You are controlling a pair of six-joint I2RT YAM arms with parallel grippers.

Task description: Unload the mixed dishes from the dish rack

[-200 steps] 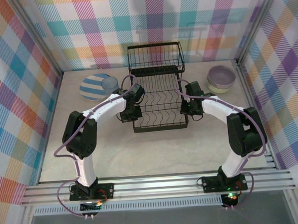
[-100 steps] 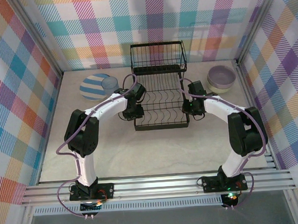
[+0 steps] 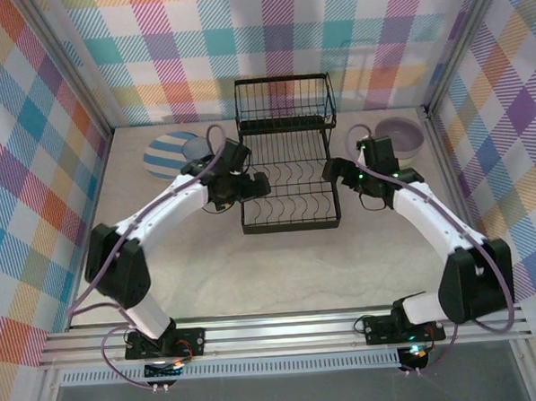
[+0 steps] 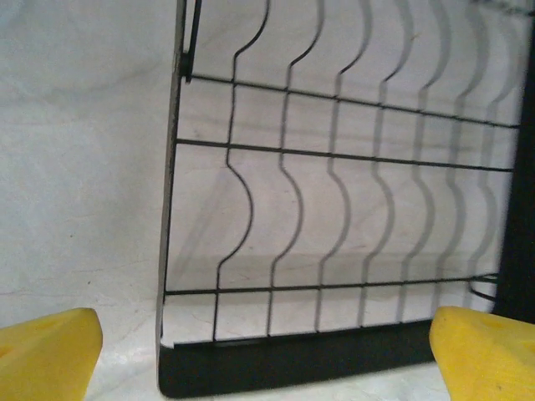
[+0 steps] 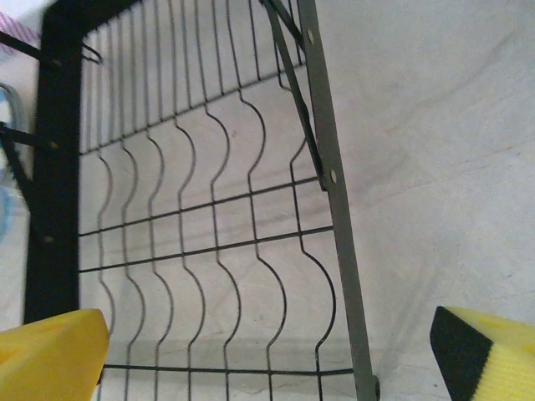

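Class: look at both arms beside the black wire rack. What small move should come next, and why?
Probably draw both arms back: the black wire dish rack looks empty, the striped round plate and lavender bowl sit outside it, and the left gripper and right gripper flank the rack, fingers open.

Both arms rose, left fingers (image 4: 48, 351) and right fingers (image 5: 50, 355) spread wide, released from the dish rack (image 3: 290, 222)

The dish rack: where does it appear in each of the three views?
Top external: the dish rack stands at centre, in the upper half.
Left wrist: it fills centre and right.
Right wrist: it fills left and centre.
Shared landmark: the wavy base wires.
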